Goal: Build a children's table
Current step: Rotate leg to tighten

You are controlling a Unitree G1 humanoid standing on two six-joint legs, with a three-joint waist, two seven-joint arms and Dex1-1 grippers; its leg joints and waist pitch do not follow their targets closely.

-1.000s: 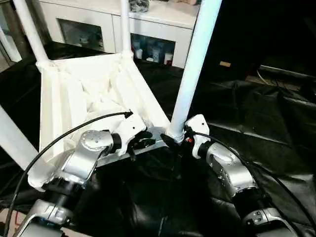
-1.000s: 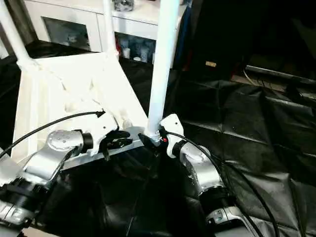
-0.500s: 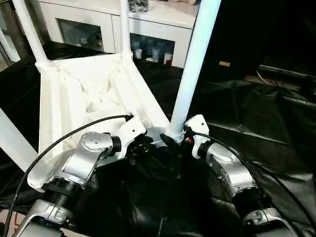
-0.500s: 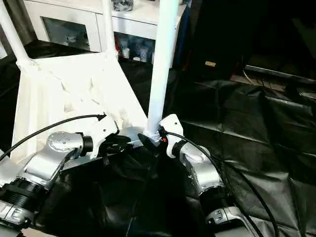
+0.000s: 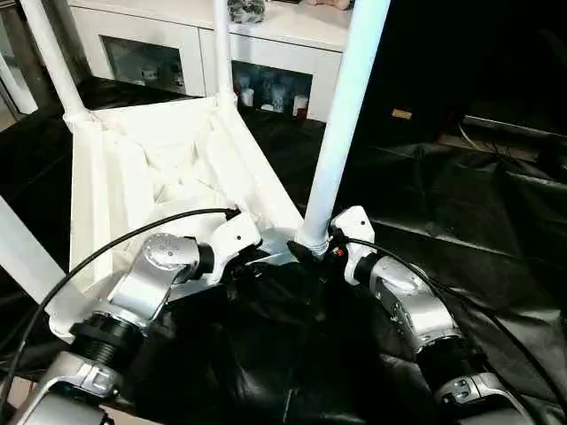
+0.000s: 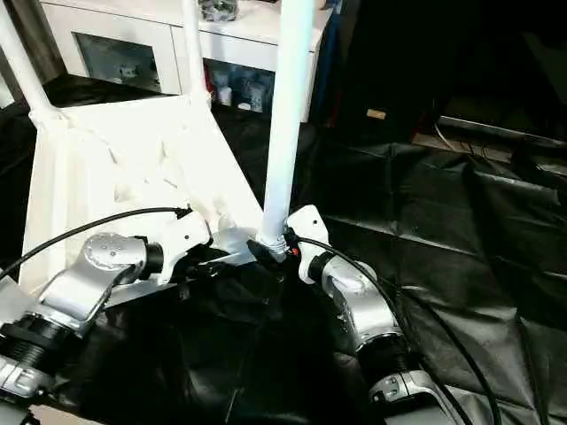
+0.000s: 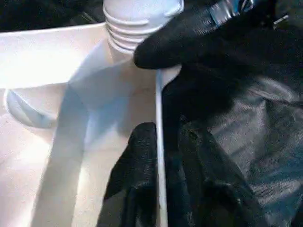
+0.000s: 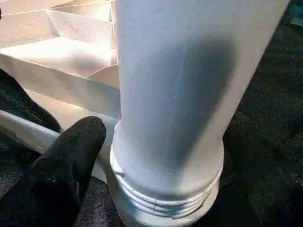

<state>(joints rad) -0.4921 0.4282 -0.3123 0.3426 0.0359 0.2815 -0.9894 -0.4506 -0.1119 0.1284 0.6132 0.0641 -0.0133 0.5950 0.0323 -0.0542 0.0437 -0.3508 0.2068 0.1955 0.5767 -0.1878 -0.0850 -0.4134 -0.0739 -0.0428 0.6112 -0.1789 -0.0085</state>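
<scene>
Left tool (image 7: 163, 189): fingers pinch the thin rim of the table top (image 5: 168, 168), one inside and one outside, probably to steady the upturned top while a leg is seated.
Right tool (image 6: 270, 251): spread wide around the base of the nearest leg (image 5: 341, 124), one black finger (image 8: 71, 161) beside the threaded collar; likely guiding or turning the leg into its corner socket.
Table top: lies ribbed underside up on black sheeting (image 5: 461, 204) on the floor, just ahead of both arms.
Legs: four white tubes counted, each rising from a corner; the near-left one (image 5: 22, 252) is cut off by the picture edge.
Tools: two.
Background: one white cabinet (image 5: 186, 49) with glass doors.
</scene>
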